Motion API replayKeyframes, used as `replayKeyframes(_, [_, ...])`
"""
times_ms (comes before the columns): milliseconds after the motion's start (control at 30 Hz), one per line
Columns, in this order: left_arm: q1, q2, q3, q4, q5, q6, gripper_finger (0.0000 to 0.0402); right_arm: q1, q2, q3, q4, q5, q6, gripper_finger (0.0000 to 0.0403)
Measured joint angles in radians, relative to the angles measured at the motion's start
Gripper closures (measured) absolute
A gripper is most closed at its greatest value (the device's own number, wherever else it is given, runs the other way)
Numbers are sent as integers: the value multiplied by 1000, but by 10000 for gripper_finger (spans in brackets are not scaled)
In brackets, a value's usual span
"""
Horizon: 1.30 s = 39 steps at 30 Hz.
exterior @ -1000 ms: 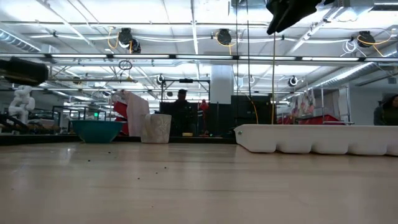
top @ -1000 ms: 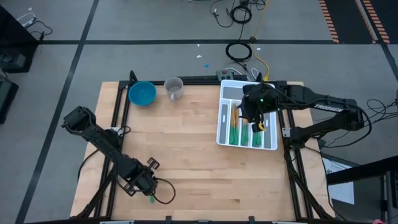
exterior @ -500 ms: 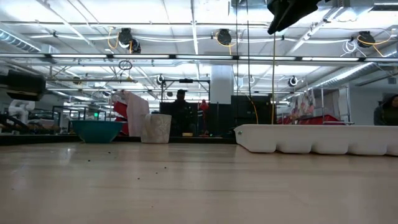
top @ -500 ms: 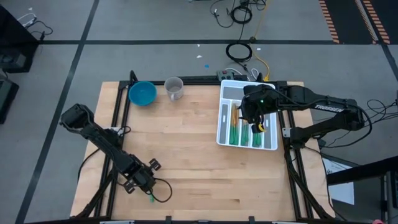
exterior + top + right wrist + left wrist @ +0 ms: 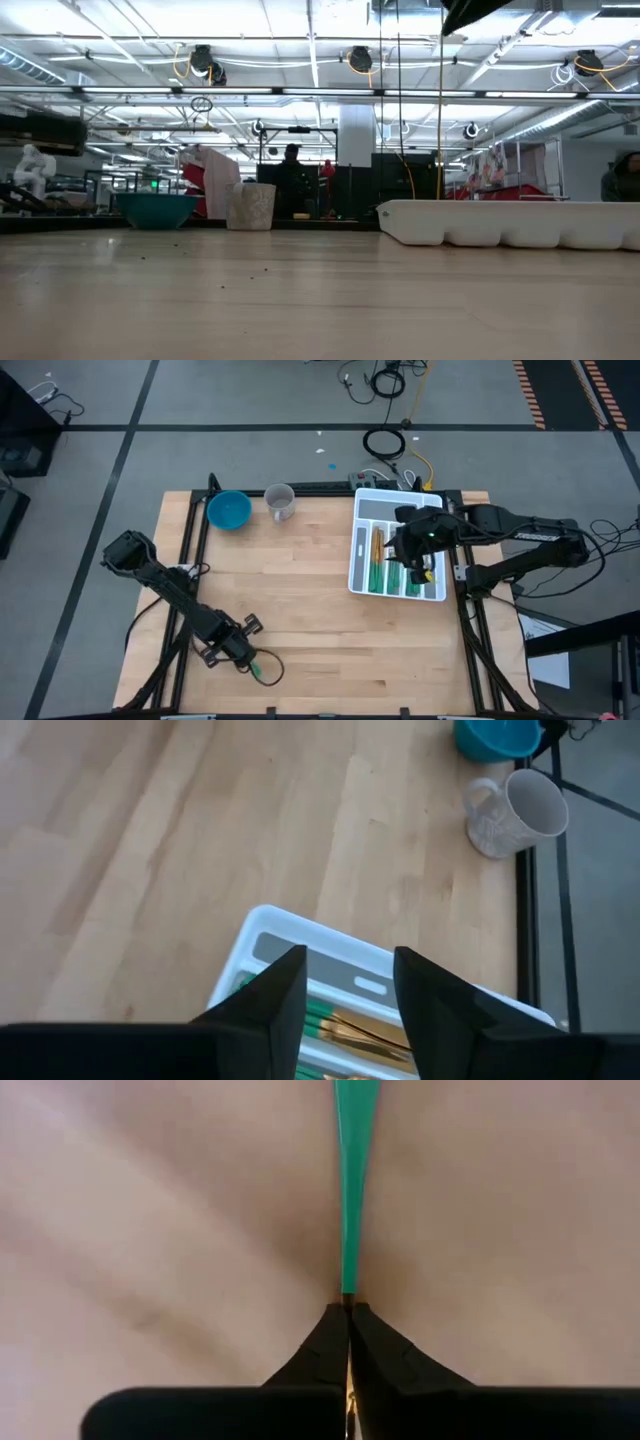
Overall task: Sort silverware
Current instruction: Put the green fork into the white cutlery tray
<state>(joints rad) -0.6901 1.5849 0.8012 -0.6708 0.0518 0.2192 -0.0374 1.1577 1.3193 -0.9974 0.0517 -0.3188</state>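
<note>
I am pinching one teal-handled piece of silverware (image 5: pixel 350 1190) in my left gripper (image 5: pixel 348 1312), low near the table's front edge. I am lifting straight so it stays put, while my right gripper (image 5: pixel 345 982) is hanging spread over the tray (image 5: pixel 358 565)

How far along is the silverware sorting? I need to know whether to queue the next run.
Nearly done, it seems. Teal-handled silverware already lies in the white tray's compartments, with the right gripper hovering open above it. In hand: the left gripper, near the table's front edge, has its jaws shut on one teal-handled piece. Left: carrying that piece to the tray. No other loose pieces show on the table.
</note>
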Motion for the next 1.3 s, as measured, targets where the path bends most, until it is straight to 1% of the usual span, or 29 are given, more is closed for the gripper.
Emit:
replayKeyframes(67, [32,2,43,-53,-48,0,399,12,-22,0,0,0,28,274])
replayKeyframes(133, [67,0,97,-74,-93,4,400,23,-50,0,0,0,55,285])
replayKeyframes(267, [153,-1,186,-157,-132,70,400,36,-115,0,-2,1,94,300])
replayKeyframes(367, [225,-3,256,-175,-167,187,401,41,-165,0,-8,3,119,306])
replayKeyframes(500, [326,-4,331,-179,-216,407,401,40,-235,0,-45,21,142,313])
replayKeyframes(567, [380,-1,362,-181,-255,523,401,41,-267,0,-74,52,153,316])
replayKeyframes(667, [464,28,424,-178,-330,667,401,40,-307,0,-122,58,156,321])
replayKeyframes(800, [575,108,544,-173,-352,827,401,40,-345,0,-151,58,161,326])
replayKeyframes(900, [636,192,650,-149,-373,924,401,40,-362,0,-150,58,158,329])
replayKeyframes(1100, [708,368,893,-100,-379,1132,401,40,-369,1,-143,58,149,330])
replayKeyframes(1200, [743,450,1016,-81,-366,1166,401,40,-369,1,-136,58,150,330])
replayKeyframes(1300, [776,514,1107,-30,-366,1233,402,40,-369,1,-135,66,150,330])
